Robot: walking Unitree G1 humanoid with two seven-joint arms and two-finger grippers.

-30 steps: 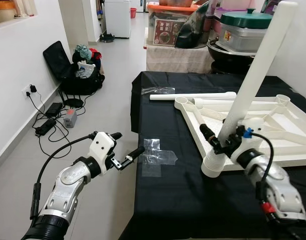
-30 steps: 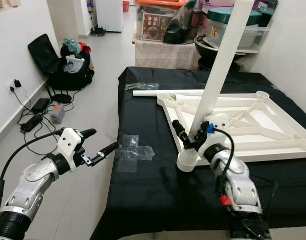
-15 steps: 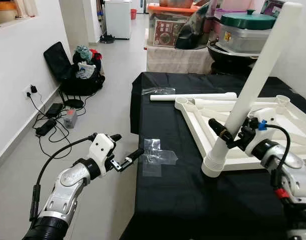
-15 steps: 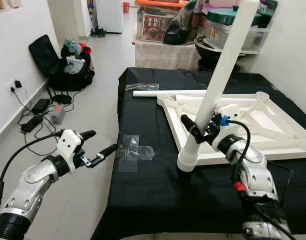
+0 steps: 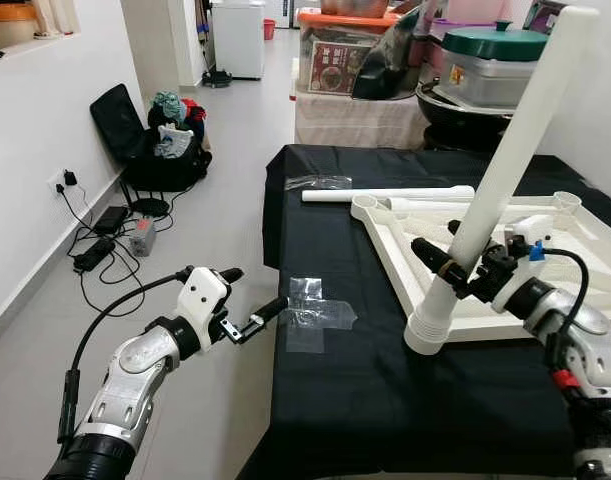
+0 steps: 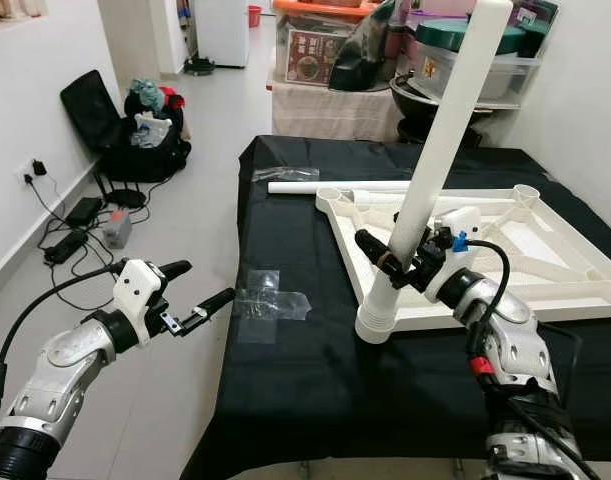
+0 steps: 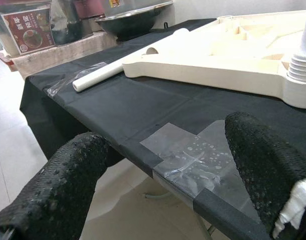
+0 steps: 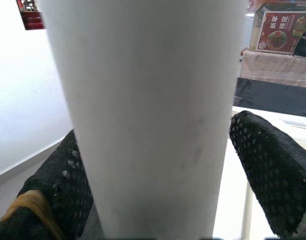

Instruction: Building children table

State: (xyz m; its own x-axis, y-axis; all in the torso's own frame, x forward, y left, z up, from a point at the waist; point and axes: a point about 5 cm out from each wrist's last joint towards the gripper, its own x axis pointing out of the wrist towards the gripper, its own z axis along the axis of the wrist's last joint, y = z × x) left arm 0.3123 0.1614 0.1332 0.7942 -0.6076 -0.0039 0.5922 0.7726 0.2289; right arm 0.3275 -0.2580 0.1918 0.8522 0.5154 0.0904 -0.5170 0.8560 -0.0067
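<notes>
White tabletop (image 5: 545, 255) lies upside down on the black-covered table (image 5: 365, 390). One white leg (image 5: 505, 180) stands tilted in the tabletop's near corner socket. Right gripper (image 5: 455, 275) sits low on that leg, fingers (image 8: 273, 170) straddling it; whether they clamp it, cannot tell. A second leg (image 5: 385, 193) lies flat just beyond the tabletop. Left gripper (image 5: 253, 298) hovers off the table's edge, fingers (image 7: 52, 190) spread wide, beside clear plastic film (image 5: 315, 315).
</notes>
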